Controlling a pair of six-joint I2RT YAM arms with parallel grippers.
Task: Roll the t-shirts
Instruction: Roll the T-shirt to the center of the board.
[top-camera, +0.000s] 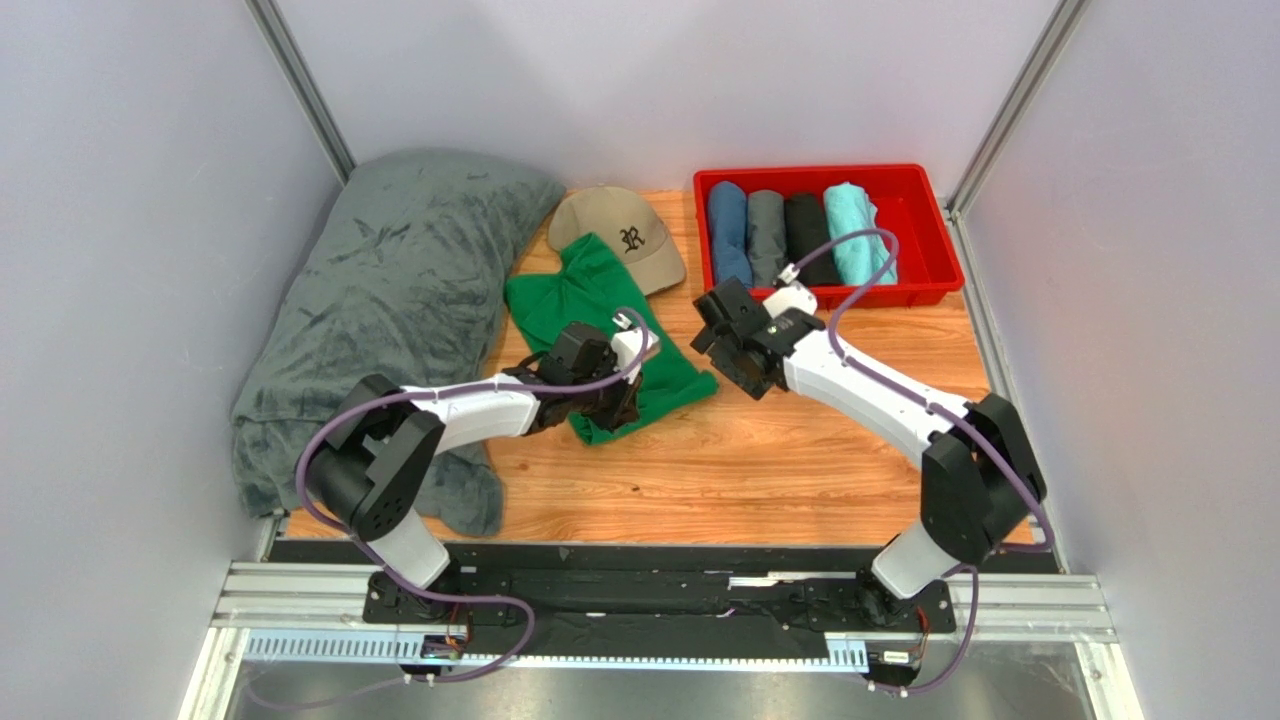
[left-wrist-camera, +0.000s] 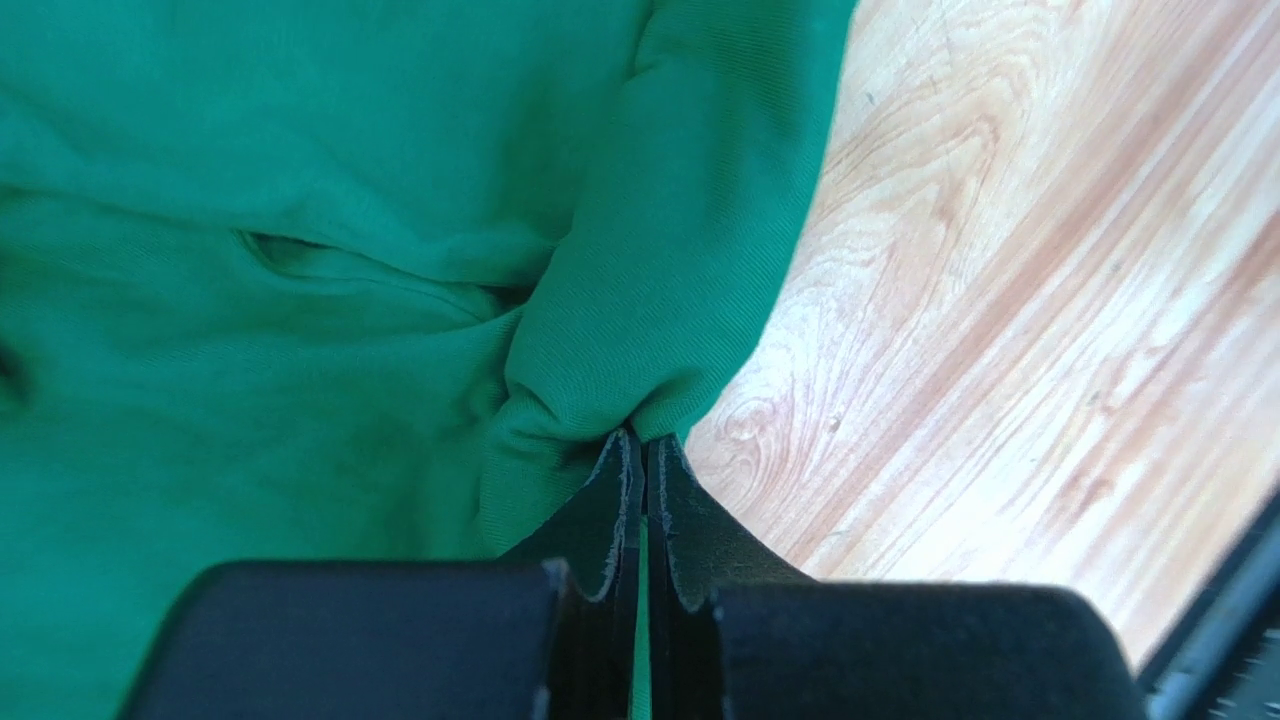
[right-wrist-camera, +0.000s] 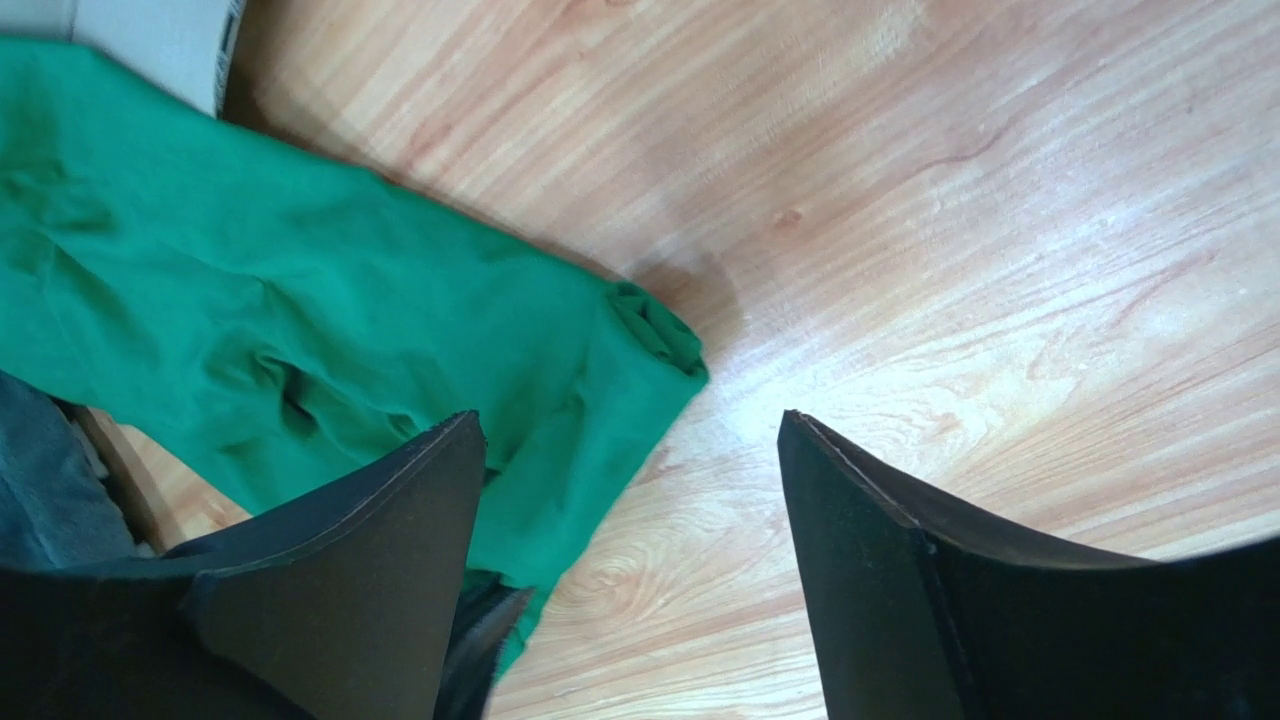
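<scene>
Green t-shirt (top-camera: 579, 300): crumpled on desk (top-camera: 781, 450), approx 11 o'clock from desk middle; far end close by tan cap (top-camera: 624, 233), left edge just beside grey blanket (top-camera: 391, 285).
Handling: judged light, soft, limp cotton. No stiffness, so folds will sag and bunch. Not fragile, and not likely to slide much on the wood.
Left gripper (left-wrist-camera: 643, 450): clamped tight on a bunched fold at shirt's near edge, approx 6 o'clock; fabric is seen pinched between the pads.
Right gripper (right-wrist-camera: 631, 428): jaws spread wide, nothing held, poised over bare desk just beside shirt's 3 o'clock corner.
Where to hold: hem to be pinched at both corners and pulled taut before rolling; thin layers pref., else a lumpy roll is expected.
Rolled shirts (top-camera: 789, 233): four, side by side in red bin (top-camera: 819, 174) at 1 o'clock.
</scene>
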